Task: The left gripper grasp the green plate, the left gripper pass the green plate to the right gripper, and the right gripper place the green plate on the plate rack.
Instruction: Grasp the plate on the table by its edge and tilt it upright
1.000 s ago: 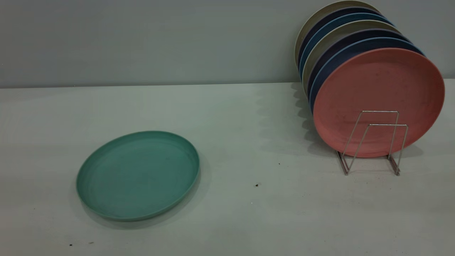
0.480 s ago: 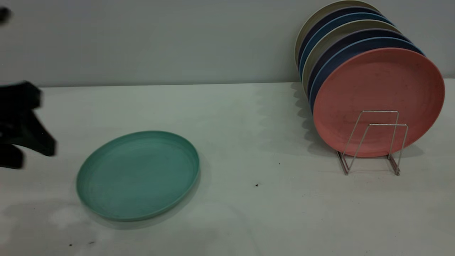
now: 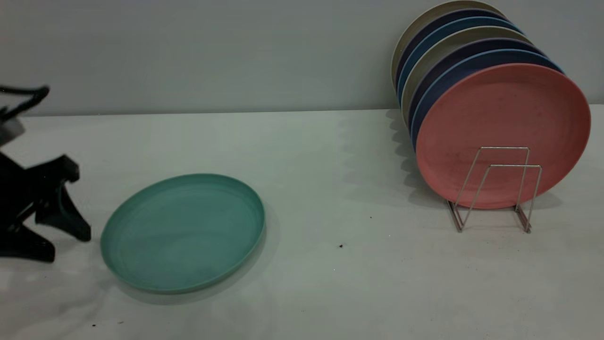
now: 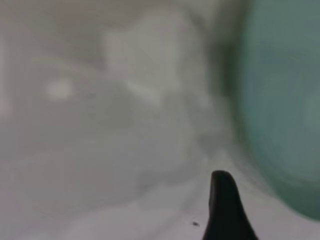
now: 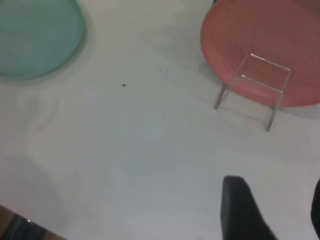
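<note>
The left gripper (image 3: 66, 245) hovers low with fingers spread, empty, just beside the green plate (image 3: 183, 232), which lies flat on the table (image 3: 330, 283), well apart from the plate rack (image 3: 495, 189). Risk: a finger may push the low rim rather than get under it, sliding the plate. The right gripper (image 5: 272, 210) is partly open.

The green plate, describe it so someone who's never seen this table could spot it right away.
On the pale table, look away from the plate rack of upright plates. The green plate lies flat by itself, beside the left gripper, the only teal one.
</note>
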{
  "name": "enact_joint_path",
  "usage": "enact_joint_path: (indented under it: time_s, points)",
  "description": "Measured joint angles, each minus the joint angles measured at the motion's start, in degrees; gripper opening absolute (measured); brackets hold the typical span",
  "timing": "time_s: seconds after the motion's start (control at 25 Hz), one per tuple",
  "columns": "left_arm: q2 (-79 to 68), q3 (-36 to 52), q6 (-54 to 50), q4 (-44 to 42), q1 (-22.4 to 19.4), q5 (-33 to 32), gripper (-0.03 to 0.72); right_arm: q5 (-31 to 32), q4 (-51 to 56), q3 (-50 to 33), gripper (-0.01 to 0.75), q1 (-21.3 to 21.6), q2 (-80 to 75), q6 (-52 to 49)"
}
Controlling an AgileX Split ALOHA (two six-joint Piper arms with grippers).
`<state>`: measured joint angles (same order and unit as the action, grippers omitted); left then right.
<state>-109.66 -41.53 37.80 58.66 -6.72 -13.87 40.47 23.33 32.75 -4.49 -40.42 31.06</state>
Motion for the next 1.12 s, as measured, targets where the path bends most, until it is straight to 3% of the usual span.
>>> enact_joint_path:
  time_s: [0.68,0.96,1.12]
  points:
    - [-12.38,-0.07,40.49,39.88,-0.01,-4.91,0.481,0.29,0.91,0.0,0.366,0.0,0.0,0.24]
    - [-15.18,-1.04,45.03,42.55,-0.01,-6.15,0.458,0.36,0.91,0.0,0.366,0.0,0.0,0.37]
    - [-15.54,-1.68,45.85,42.61,-0.01,-6.14,0.322,0.36,0.91,0.0,0.366,0.0,0.0,0.37]
